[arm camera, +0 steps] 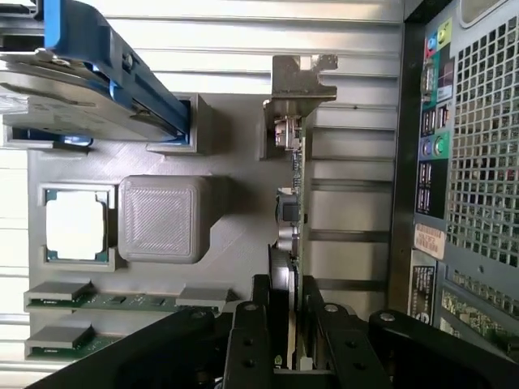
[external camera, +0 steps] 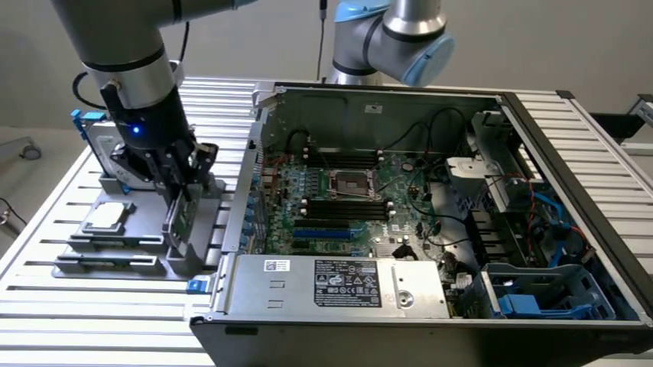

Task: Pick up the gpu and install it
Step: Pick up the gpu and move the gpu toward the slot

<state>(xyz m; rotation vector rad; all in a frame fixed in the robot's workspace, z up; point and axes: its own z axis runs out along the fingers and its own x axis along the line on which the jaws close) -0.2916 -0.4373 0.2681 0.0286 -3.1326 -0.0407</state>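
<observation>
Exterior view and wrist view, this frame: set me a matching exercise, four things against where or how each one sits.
Things:
1. gpu
2. processor chip
3. hard drive
4. computer case

States:
A. lying flat in a square recess of the grey holder
B. open, on the exterior view's right
C. carried in a blue frame
D. standing on edge, gripped between the jaws

Pairs: 1-D; 2-A; 3-C; 4-B
</observation>
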